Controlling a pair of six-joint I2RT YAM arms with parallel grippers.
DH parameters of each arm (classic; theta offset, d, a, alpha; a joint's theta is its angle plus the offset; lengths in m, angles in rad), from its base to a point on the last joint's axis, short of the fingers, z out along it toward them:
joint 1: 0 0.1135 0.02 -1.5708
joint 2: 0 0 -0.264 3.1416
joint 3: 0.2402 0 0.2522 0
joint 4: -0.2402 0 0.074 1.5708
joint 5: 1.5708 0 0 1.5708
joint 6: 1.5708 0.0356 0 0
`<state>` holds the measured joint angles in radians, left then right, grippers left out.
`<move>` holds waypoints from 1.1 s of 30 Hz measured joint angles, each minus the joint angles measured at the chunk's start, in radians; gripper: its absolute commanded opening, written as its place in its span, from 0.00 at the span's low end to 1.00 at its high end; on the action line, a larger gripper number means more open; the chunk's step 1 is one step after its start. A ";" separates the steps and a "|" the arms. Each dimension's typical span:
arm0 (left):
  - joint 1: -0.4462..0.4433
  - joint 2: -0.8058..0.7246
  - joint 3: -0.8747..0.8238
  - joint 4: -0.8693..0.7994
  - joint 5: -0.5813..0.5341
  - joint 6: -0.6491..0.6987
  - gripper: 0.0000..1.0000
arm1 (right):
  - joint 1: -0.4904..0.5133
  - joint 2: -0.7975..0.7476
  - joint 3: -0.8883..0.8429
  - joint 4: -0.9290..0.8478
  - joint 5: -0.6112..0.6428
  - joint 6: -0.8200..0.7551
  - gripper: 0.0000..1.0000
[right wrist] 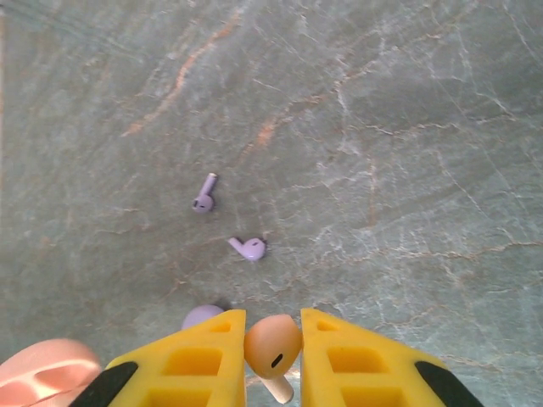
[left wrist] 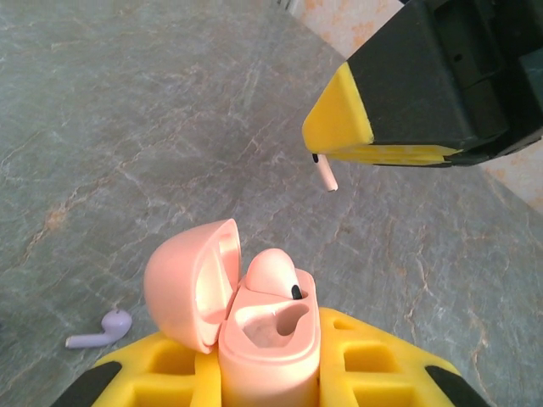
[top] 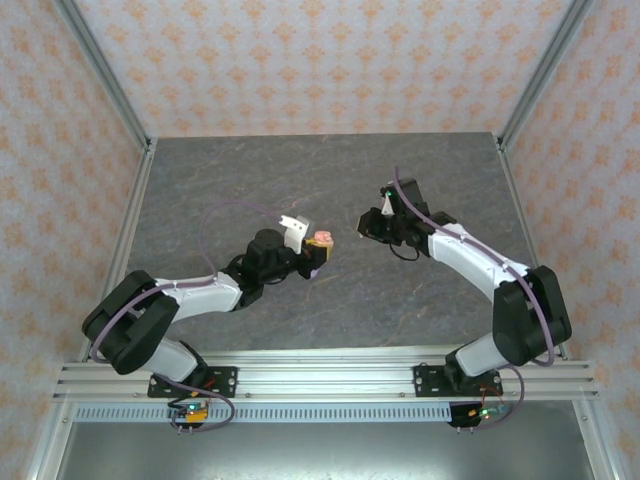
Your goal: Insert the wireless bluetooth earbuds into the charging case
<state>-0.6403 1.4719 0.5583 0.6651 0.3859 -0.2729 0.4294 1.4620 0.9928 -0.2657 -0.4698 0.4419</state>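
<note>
My left gripper is shut on the pale pink charging case, which stands upright with its lid swung open to the left. One pink earbud sits in the far slot, while the near slot is hollow. My right gripper is shut on a second pink earbud, stem pointing down. That stem hangs below the right fingers, above and slightly right of the case. In the top view the two grippers face each other at mid-table.
Two lilac earbuds lie on the grey marble table beyond my right fingers. A lilac rounded piece peeks out behind my left finger there. One lilac earbud lies left of the case.
</note>
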 measured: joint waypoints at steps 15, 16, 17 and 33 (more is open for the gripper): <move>-0.006 0.076 0.004 0.183 0.000 -0.089 0.13 | 0.001 -0.122 0.002 0.065 -0.081 0.008 0.19; -0.009 0.084 0.010 0.192 0.000 -0.097 0.13 | 0.002 -0.124 0.004 0.064 -0.082 0.008 0.19; -0.015 0.093 0.018 0.198 0.001 -0.103 0.13 | 0.003 -0.125 0.008 0.065 -0.086 0.008 0.19; -0.057 0.154 0.124 0.245 0.005 -0.157 0.14 | 0.048 -0.137 0.085 0.065 -0.116 0.007 0.19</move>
<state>-0.6975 1.6260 0.6819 0.9100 0.3904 -0.4301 0.4774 1.3254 1.0775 -0.2008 -0.5858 0.4488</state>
